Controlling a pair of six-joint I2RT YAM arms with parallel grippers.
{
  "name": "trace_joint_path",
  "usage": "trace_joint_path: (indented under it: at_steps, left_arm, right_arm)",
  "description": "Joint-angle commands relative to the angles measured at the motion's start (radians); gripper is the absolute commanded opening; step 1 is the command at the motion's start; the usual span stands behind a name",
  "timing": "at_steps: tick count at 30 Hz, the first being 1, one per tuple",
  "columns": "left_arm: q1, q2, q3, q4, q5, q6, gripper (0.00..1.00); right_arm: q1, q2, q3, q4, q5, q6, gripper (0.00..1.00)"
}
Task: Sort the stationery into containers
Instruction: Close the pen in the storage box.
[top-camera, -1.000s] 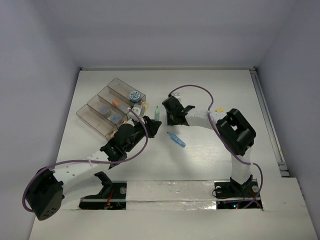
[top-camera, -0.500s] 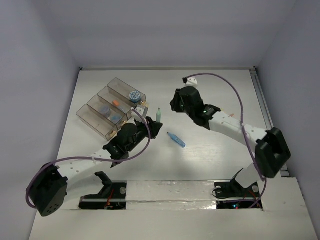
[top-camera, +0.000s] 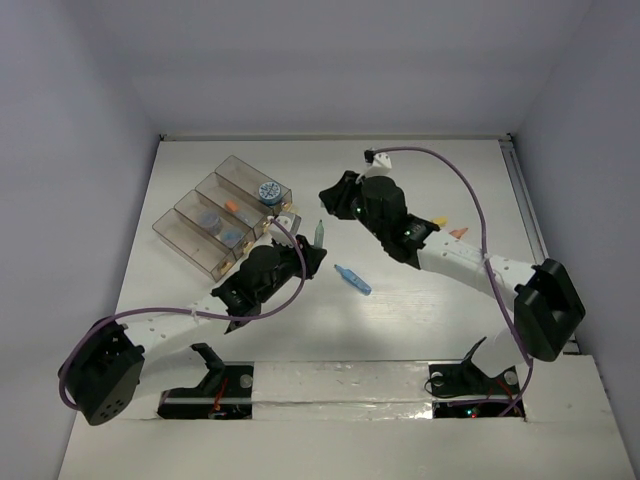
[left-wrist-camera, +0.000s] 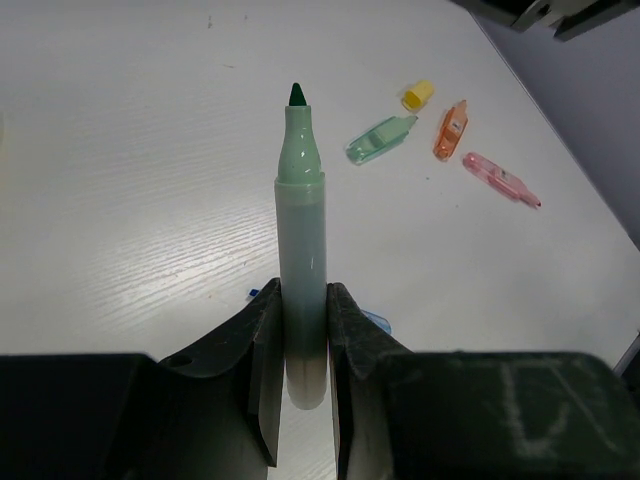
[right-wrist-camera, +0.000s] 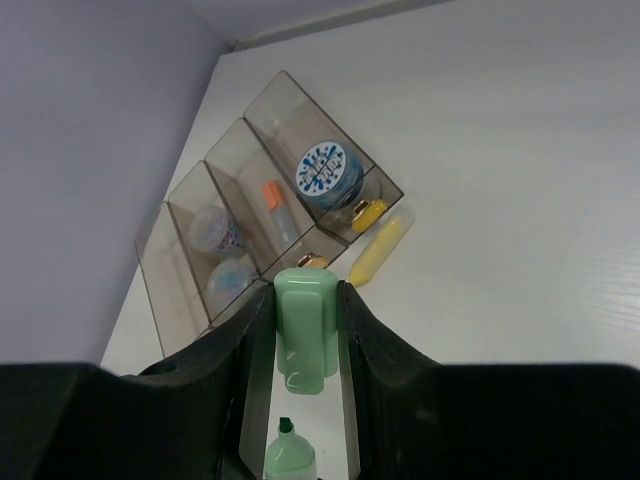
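Observation:
My left gripper is shut on an uncapped green pen, held with its dark tip pointing away; it also shows as the green pen. My right gripper is shut on a pale green cap, just beyond the pen's tip. The containers, a row of smoky clear boxes, hold an orange pen, a blue-white roll and two bluish rolls. A yellow pen lies beside them. From above, the containers sit at the back left.
A blue pen lies on the table between the arms. Right of centre lie a green pen, a yellow cap, an orange pen and a pink pen. White walls enclose the table.
The right arm has stretched out, its elbow swinging right, and its gripper has moved back and left over the pen's tip. The left gripper has sunk slightly with the green pen.

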Motion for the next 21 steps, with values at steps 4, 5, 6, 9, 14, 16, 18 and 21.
trace_joint_path:
  at_steps: [4,5,6,9,14,16,18,21]
  left_arm:
    - [-0.006,-0.014,0.01,0.049,-0.013,0.017,0.0]
    - [-0.006,-0.01,0.01,0.049,-0.015,0.017,0.0]
    - [-0.006,-0.008,0.011,0.048,-0.016,0.015,0.0]
    - [-0.006,-0.013,0.011,0.045,-0.024,0.017,0.0]
    - [-0.006,-0.019,0.01,0.04,-0.035,0.021,0.0]
    - [-0.006,-0.02,0.01,0.036,-0.042,0.023,0.0]
    - [-0.006,-0.024,0.011,0.031,-0.049,0.025,0.0]
    - [-0.006,-0.03,0.011,0.028,-0.056,0.026,0.0]
  right_arm:
    - [0.034,0.023,0.016,0.086,-0.026,0.037,0.01]
    - [0.043,0.026,0.015,0.089,-0.028,0.038,0.01]
    - [0.043,0.029,0.012,0.091,-0.029,0.041,0.01]
    - [0.043,0.035,0.007,0.091,-0.031,0.044,0.01]
    - [0.052,0.034,-0.01,0.085,-0.023,0.051,0.01]
    - [0.052,0.034,-0.013,0.08,-0.022,0.051,0.01]
    - [0.061,0.034,-0.018,0.08,-0.022,0.052,0.01]
    - [0.072,0.029,-0.024,0.08,-0.011,0.052,0.01]
